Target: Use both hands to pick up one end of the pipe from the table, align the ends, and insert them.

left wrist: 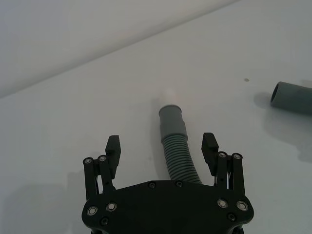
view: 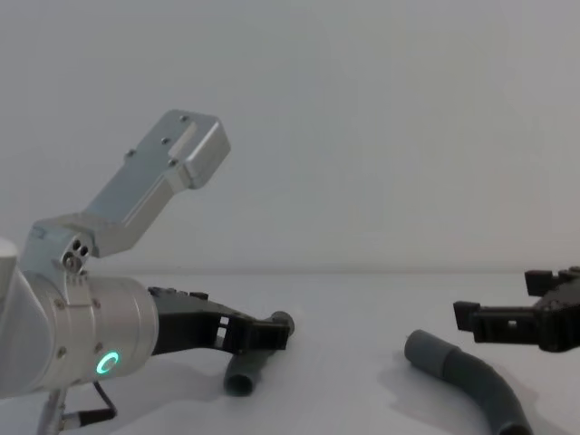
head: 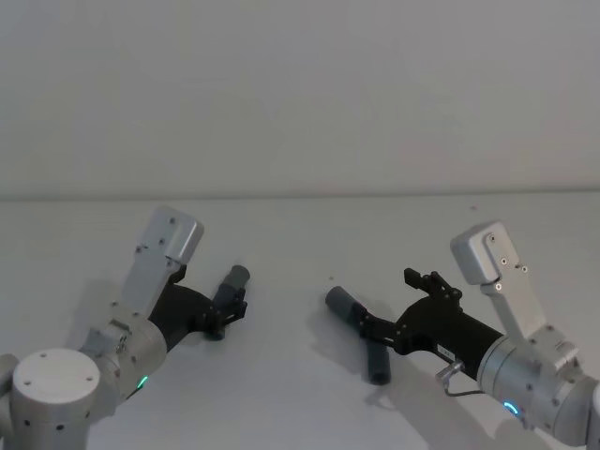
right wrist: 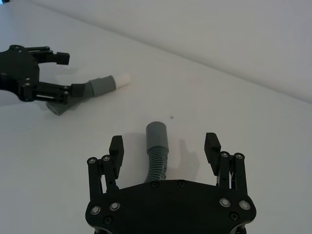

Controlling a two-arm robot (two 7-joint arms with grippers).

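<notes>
Both pieces look light and springy. The ribbed bodies will probably flex and squash under a hard pinch, while the smooth cuffs seem stiffer but slicker. The better hold is likely on the ribs just behind each cuff, where the end can be steered for lining up.

The left gripper [left wrist: 161, 140] is spread wide and has hold of nothing. The short dark grey ribbed hose piece [left wrist: 179, 163] lies on the plain white matte counter [left wrist: 73, 122] between its fingers, touching neither. Its smooth grey cuff [left wrist: 171, 122] and narrower white tip [left wrist: 170, 92] reach out just past the fingertips.

The right gripper [right wrist: 164, 141] is likewise wide open and empty. The longer dark grey curved ribbed hose piece [right wrist: 157, 163] runs out from under its palm, centred between the fingers and clear of both. That piece's plain grey cuff [right wrist: 157, 132] sits about level with the fingertips, and the rest of it curves back beneath the gripper.

The two cuffs lie well apart, so each piece needs a firm pinch before any lift
</notes>
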